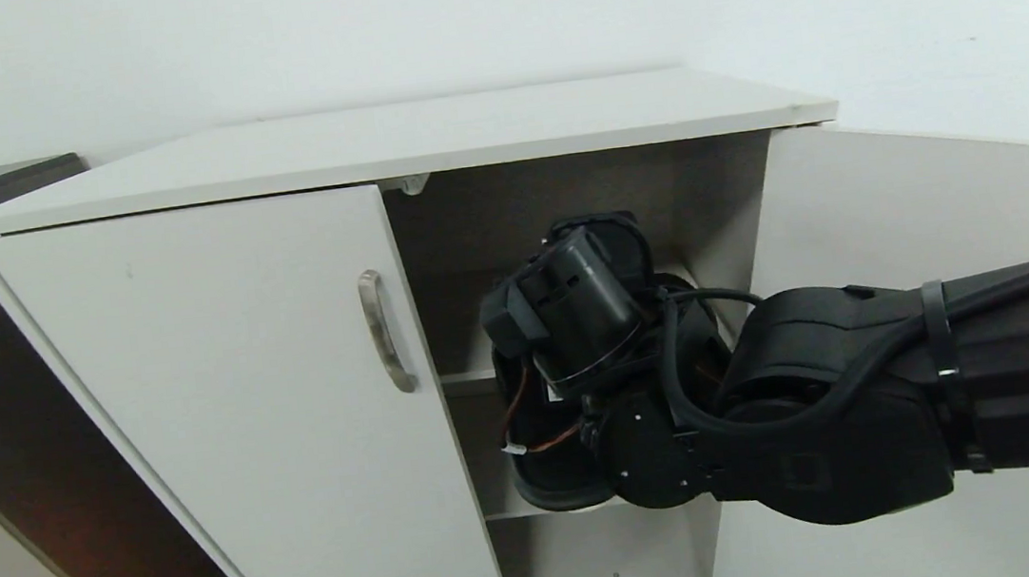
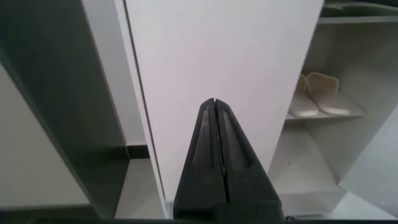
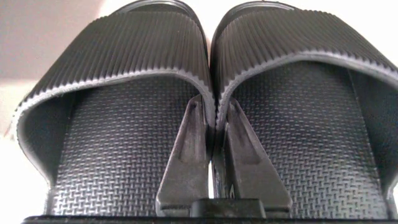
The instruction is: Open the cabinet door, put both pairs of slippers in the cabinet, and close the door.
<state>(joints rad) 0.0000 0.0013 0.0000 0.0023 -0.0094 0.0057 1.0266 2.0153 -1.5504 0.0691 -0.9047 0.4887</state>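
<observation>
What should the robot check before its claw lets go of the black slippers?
1. Right door open: ok.
2. Right claw pinching both black slippers together: ok.
3. Black slippers inside the cabinet: not yet.
4. Black slippers fully set down: cannot tell.
5. White slippers inside the cabinet: ok.
6. Left claw shut, empty, clear of the opening: ok.

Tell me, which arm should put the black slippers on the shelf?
Right. The right gripper pinches the black slippers together at the open cabinet. The left gripper is shut, empty, facing the closed door.
</observation>
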